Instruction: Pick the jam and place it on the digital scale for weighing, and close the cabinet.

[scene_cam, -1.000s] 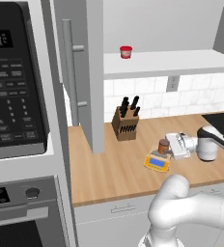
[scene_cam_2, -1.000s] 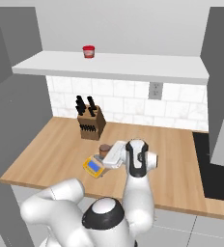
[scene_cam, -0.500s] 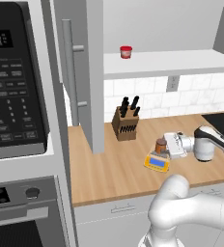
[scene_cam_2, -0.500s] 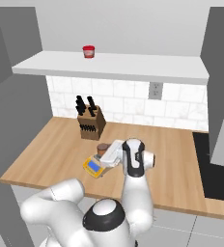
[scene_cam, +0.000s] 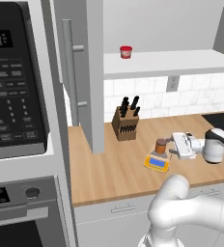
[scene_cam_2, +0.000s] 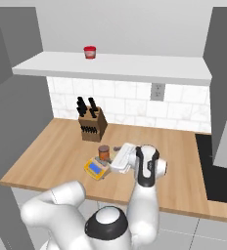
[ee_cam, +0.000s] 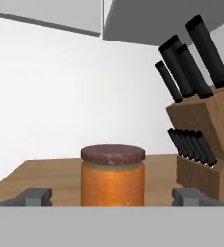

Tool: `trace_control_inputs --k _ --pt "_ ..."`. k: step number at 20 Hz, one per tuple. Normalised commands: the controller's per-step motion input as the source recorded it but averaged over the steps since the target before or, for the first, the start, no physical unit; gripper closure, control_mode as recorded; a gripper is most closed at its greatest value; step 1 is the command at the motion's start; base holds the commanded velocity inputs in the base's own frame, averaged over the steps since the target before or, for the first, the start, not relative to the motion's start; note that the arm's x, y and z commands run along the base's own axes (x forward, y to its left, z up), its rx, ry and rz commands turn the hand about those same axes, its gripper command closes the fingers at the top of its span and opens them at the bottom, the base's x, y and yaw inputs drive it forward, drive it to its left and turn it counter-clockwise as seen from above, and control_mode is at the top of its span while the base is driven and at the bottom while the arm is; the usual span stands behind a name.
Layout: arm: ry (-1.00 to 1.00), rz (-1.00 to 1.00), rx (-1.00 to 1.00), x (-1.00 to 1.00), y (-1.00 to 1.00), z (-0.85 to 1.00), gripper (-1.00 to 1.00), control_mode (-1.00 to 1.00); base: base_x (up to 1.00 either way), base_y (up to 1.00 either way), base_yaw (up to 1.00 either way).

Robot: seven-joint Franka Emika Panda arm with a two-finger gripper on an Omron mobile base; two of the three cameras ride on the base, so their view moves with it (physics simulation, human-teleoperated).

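Observation:
The jam (scene_cam: 161,145) (scene_cam_2: 103,153), an orange-brown jar with a dark lid, stands upright on the yellow digital scale (scene_cam: 156,162) (scene_cam_2: 95,168) on the wooden counter. My gripper (scene_cam: 172,144) (scene_cam_2: 113,154) is level with the jar, just to its right, and open. In the hand view the jam (ee_cam: 113,178) sits between the spread fingertips (ee_cam: 35,197), with a gap on each side. The cabinet stands open: its grey door (scene_cam: 85,72) with a silver bar handle swings out over the counter, baring the pale shelf (scene_cam_2: 110,66).
A red jar (scene_cam: 126,51) (scene_cam_2: 89,52) sits on the cabinet shelf. A knife block (scene_cam: 125,123) (scene_cam_2: 92,126) (ee_cam: 205,144) stands against the tiled wall behind the scale. The black microwave (scene_cam: 17,87) is at the left and a dark cooktop (scene_cam_2: 223,166) at the right.
The jaws have spread apart and let go of the jam, which stays upright on the scale. The arm has drawn back to the right.

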Motion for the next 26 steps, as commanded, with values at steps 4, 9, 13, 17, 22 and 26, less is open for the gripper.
trace_control_inputs --k 4,9,13,17,22,26 --pt "-0.47 -0.02 0.02 -0.57 0.04 0.30 -1.00 -1.00 0.00 0.00 0.00" --pt "-0.56 -0.10 0.05 -0.53 -0.01 0.40 -1.00 -1.00 0.00 0.00 0.00" --pt "-0.52 -0.23 0.03 -0.35 0.00 0.56 -1.00 -1.00 0.00 0.00 0.00" --pt "-0.52 -0.26 0.00 -0.29 0.05 0.69 -1.00 -1.00 0.00 0.00 0.00" --pt "-0.35 -0.28 0.06 -0.29 0.00 0.80 -1.00 -1.00 0.00 0.00 0.00" --pt "-0.63 -0.17 0.08 -0.22 -0.03 0.91 -1.00 -1.00 0.00 0.00 0.00"
